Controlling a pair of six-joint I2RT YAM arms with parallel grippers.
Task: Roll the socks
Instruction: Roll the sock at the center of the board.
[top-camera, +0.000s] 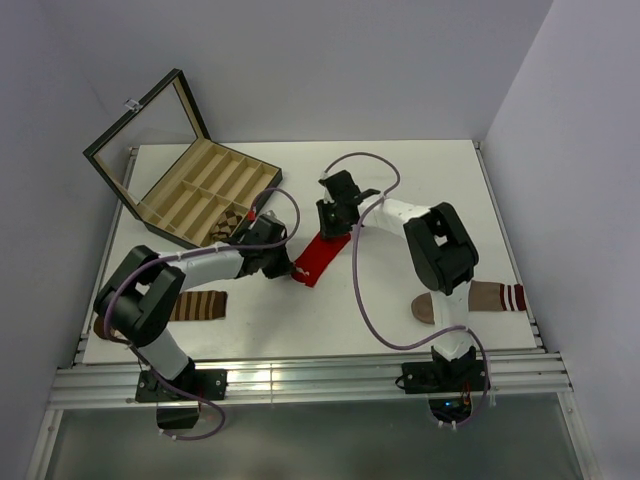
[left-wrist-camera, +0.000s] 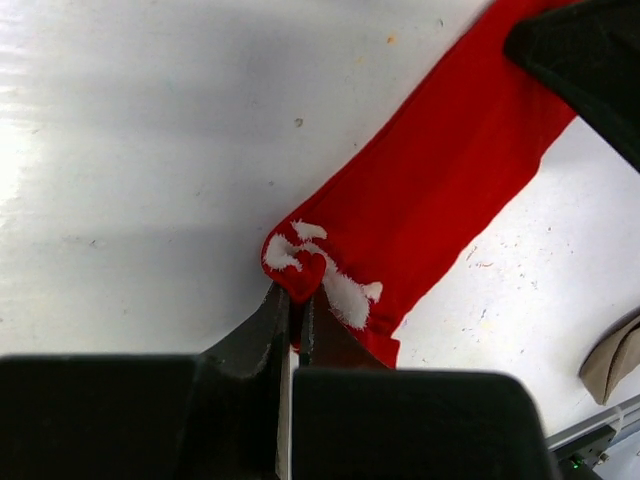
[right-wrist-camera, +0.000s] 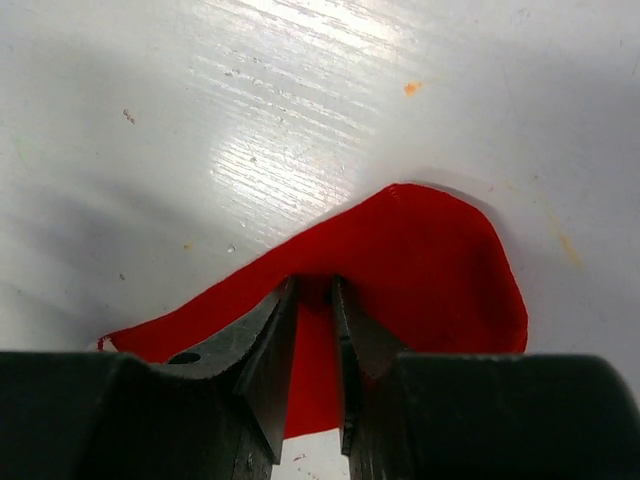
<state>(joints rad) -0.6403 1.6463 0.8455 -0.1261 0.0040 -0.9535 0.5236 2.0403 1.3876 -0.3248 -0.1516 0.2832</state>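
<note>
Left hand (left-wrist-camera: 296, 305) pinched fully shut on the white-flecked end of one red sock (left-wrist-camera: 430, 190); right hand (right-wrist-camera: 314, 300), jaws narrowly parted, is at its other end; sock lies mid-counter (top-camera: 420, 180); one argyle sock (top-camera: 231, 222) in one open box (top-camera: 190, 195); one striped sock (top-camera: 198, 305) and one tan sock (top-camera: 478, 298) lie nearer the arm bases.
</note>
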